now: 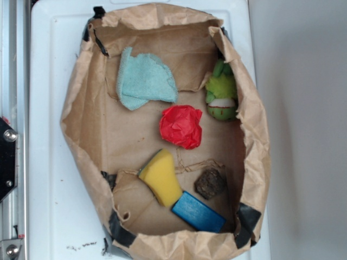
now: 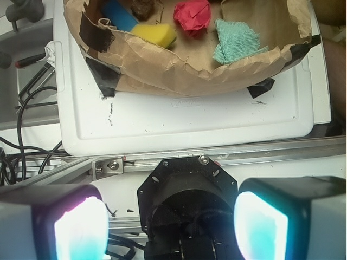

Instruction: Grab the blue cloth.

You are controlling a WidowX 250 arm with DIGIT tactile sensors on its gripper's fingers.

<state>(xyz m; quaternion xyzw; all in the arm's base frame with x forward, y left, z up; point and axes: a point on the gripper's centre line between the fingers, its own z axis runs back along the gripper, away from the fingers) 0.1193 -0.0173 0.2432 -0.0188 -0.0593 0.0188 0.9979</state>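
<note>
Lying rumpled in the brown paper tray's (image 1: 76,116) far left corner, the pale teal-blue terry cloth (image 1: 145,80) sits up-left of a red paper wad (image 1: 181,126). From the wrist, the claw (image 2: 171,227) gapes wide and empty, well short of the cloth (image 2: 236,40).

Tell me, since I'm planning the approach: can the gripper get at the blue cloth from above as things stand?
Probably yes. The blue cloth lies uncovered on the floor of the open paper bag, apart from the red paper wad. The gripper appears open, outside the bag; only the bag's crumpled wall stands between.
</note>
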